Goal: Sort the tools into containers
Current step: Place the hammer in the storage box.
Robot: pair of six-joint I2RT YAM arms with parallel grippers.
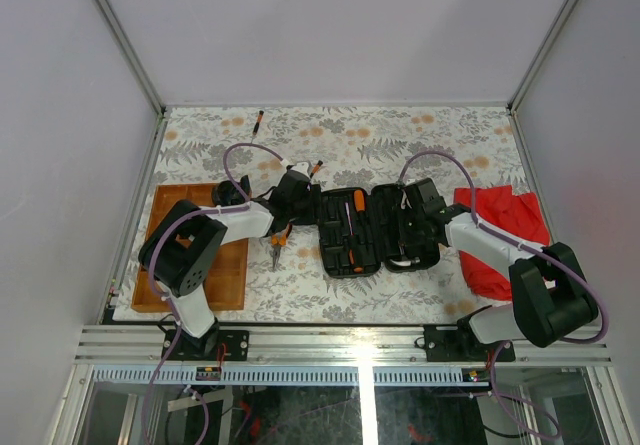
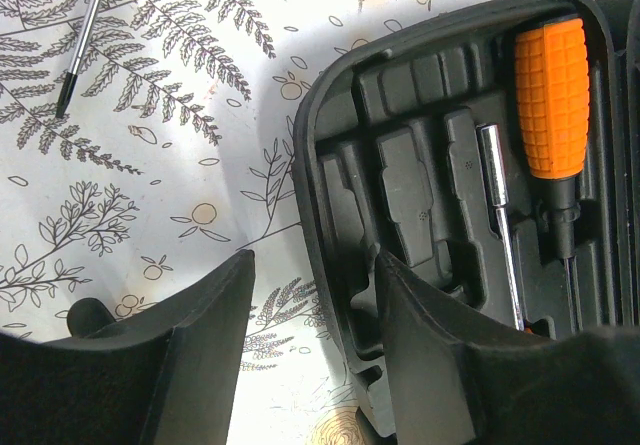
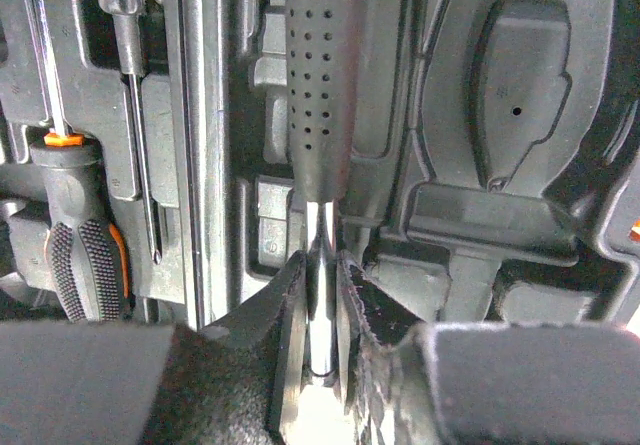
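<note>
Black case (image 1: pixel 383 235), open, holds an orange screwdriver (image 2: pixel 548 95) and a hammer (image 3: pixel 318 85) clamped by the right gripper (image 3: pixel 322 300); left gripper (image 2: pixel 315 270) gapes at its rim; wooden tray (image 1: pixel 233 275) partly hidden under arm

Item count, top view:
- tool case (image 1: pixel 333 227): one
- wooden tray (image 1: pixel 232 280): one
- red cloth (image 1: pixel 500 230): one
- pliers (image 1: pixel 275 250): one
- loose precision drivers (image 1: pixel 257 118): two
- hammer (image 3: pixel 318 85): one
- orange-handled screwdrivers (image 1: pixel 357 203) in the case: two

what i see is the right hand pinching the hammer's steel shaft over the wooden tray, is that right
Not the tray. The right hand pinches the steel shaft of the hammer over the open case, as the right wrist view shows. The tray lies far to the left in the top view.
</note>
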